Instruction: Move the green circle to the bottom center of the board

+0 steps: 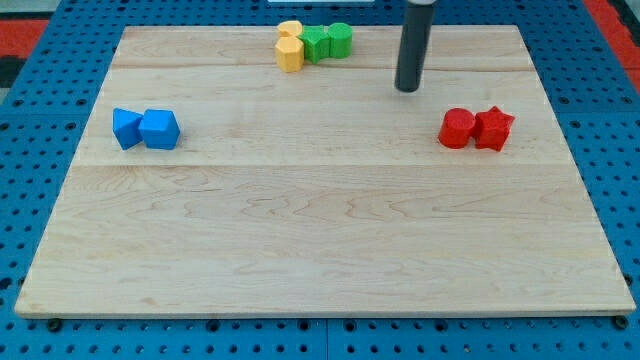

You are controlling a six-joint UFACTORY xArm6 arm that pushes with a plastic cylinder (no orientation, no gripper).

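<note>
Two blue blocks [146, 129] touch at the view's left; two red blocks [476, 129] (also touching) right.

My tip [407, 89] stands right of green circle [340, 40].

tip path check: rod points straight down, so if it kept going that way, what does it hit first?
My tip already sits at the wooden board, so straight down it meets bare board only. No block is under it: the green circle lies toward the view's upper left, the red blocks toward the lower right.

My tip [407, 89] ends a plain, straight, dark grey cylindrical rod with a faint sheen.
</note>
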